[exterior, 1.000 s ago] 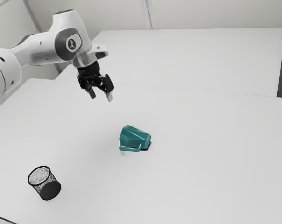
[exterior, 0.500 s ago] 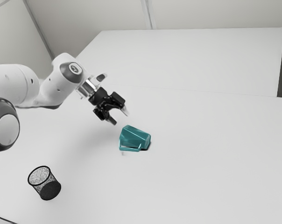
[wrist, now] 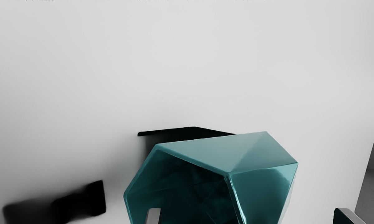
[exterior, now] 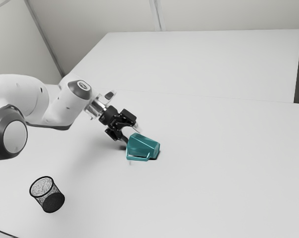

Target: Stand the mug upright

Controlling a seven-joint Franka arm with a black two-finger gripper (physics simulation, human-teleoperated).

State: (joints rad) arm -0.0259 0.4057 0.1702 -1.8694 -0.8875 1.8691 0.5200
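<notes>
The teal faceted mug lies on its side on the table, its open mouth toward my gripper and its handle on the side facing the exterior camera. My gripper is low at the mouth end, tilted toward the mug. In the wrist view, the gripper is open with its fingertips wide apart. One fingertip stands in front of the dark mouth of the mug; the other is out past the mug's outer wall. Whether either finger touches the mug cannot be told.
A black mesh cup stands on the white table, nearer the exterior camera and toward the exterior view's left. Behind the mug, the table's far part reaches to a pale wall.
My gripper has come down and toward the exterior view's right, tilting as it went, from well above the table to the mug's mouth. The mug has not moved.
</notes>
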